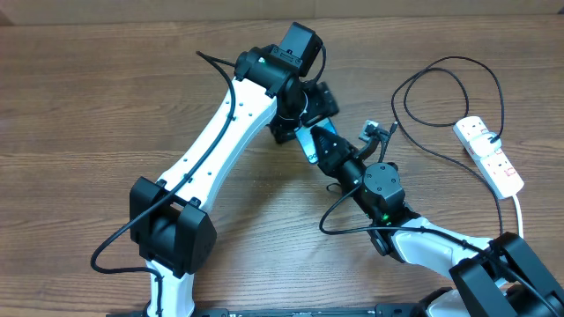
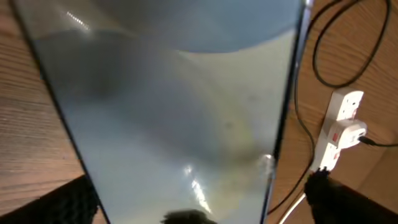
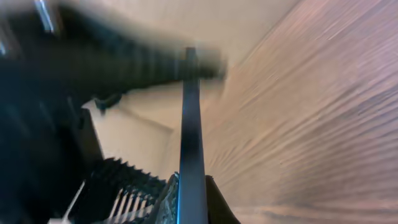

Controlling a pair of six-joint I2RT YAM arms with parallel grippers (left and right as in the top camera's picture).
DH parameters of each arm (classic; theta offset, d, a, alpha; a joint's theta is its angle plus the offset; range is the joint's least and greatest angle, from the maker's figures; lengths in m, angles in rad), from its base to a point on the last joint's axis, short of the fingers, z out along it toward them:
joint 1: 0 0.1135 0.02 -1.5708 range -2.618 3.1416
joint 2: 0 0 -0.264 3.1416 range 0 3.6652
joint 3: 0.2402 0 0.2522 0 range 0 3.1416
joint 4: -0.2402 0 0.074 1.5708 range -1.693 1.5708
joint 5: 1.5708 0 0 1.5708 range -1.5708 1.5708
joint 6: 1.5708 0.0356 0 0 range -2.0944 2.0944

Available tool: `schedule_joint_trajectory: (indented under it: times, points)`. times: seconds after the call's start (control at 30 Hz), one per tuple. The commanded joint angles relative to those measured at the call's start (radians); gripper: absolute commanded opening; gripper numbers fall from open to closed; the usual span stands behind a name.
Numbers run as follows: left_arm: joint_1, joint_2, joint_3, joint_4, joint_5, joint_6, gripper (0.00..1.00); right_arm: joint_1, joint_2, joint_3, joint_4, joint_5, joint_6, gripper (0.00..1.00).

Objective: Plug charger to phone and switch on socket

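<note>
Right fingers (image 1: 324, 145) mid-table, coming in from the near right. They are clenched on the phone (image 1: 306, 143). In the wrist view its thin dark edge runs straight up between the ridged pad (image 3: 127, 186) and the other finger, sharp against a blurred table (image 3: 323, 124).
Phone is off the table, tilted, held between the two arms; overhead shows only a light blue sliver.
Left fingers (image 1: 304, 123) just beyond it, released. They are spread either side of the screen, one pad (image 2: 71, 202) at the phone's edge, wood showing between the other finger and the phone.
Socket (image 1: 489, 154) on the table at right, well apart from the phone.
Charger (image 1: 458, 66) loops on the far right table and runs to the socket. Its free end lies near the right arm, not in either fingers.
</note>
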Motion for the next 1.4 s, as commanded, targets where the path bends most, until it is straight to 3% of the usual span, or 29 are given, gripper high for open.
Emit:
schedule_joint_trajectory:
  times: [0.0,0.13,0.33,0.53,0.77,1.03,1.37]
  points:
    - [0.003,0.003,0.029,0.010,0.035,0.085,1.00,0.019,-0.005,0.027,-0.011,-0.116,-0.020,0.04]
    - [0.040,0.003,0.031,0.010,0.035,0.173,1.00,0.019,-0.005,0.027,-0.035,-0.114,0.037,0.04]
    - [0.142,-0.014,0.031,-0.007,0.039,0.227,1.00,0.008,-0.005,0.027,-0.060,-0.122,0.364,0.04]
    - [0.244,-0.068,0.031,-0.043,0.039,0.254,1.00,-0.021,-0.005,0.027,-0.109,-0.311,0.595,0.04]
    - [0.283,-0.154,0.031,-0.079,0.039,0.253,1.00,-0.021,-0.005,0.027,-0.028,-0.443,0.845,0.04]
    - [0.283,-0.199,0.031,-0.232,0.042,0.256,1.00,-0.021,-0.005,0.027,0.069,-0.505,1.129,0.04]
    - [0.273,-0.199,0.029,-0.408,0.321,0.251,1.00,-0.069,-0.005,0.027,-0.016,-0.453,1.139,0.04]
